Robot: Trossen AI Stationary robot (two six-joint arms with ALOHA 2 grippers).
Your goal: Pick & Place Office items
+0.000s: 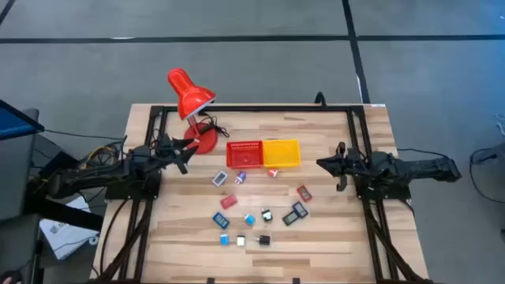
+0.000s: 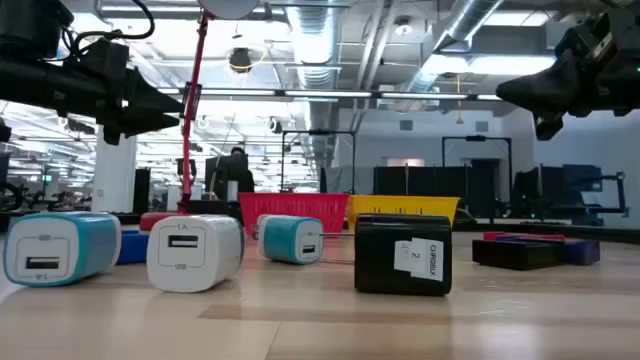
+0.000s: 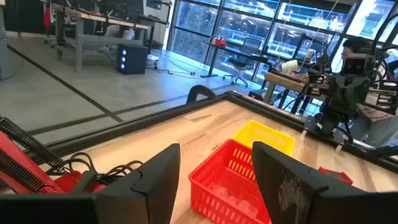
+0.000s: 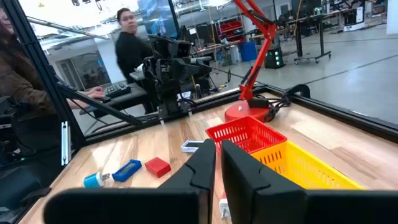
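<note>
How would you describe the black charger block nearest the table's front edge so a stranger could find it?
Start from the yellow basket and go straight toward the table's front edge, past the scattered pieces. In the last row sits the black charger block. Its neighbours there are a white one and a cyan one.

Both arms are matte black, built of blocky jointed segments. Left hand [image 1: 183, 152] and right hand [image 1: 325, 163] each carry two broad, flat black fingers [image 3: 287, 180].
</note>
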